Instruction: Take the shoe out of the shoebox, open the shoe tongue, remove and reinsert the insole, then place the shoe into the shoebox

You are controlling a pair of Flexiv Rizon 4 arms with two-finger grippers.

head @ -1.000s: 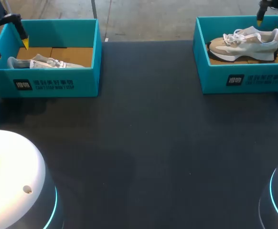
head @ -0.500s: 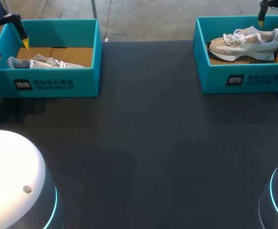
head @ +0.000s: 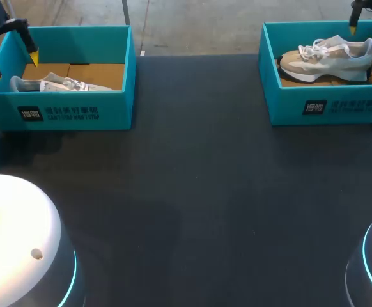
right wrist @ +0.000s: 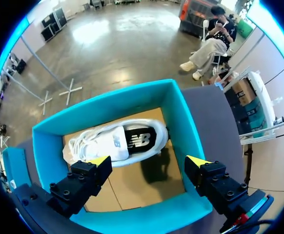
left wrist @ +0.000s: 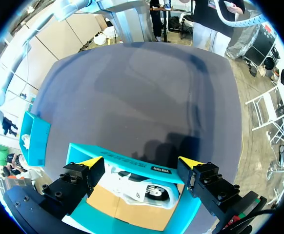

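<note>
Left gripper: jaws wide apart, holding nothing. It hangs above the 9 o'clock end of the left box, with the left shoe lying below the gap between the fingers and not touching them. In the head view this pale shoe lies low along the box's 6 o'clock wall, on the brown cardboard floor.

Right gripper: jaws also wide apart and empty. It hangs over the right box toward its 1 o'clock corner. The right shoe sits below and just ahead of the fingertips, clear of them. In the head view this beige-and-white shoe stands on its sole, toe to 9 o'clock, heel to 3 o'clock.

On the dark table the left box is at 10 o'clock and the right box at 2 o'clock, well apart.
</note>
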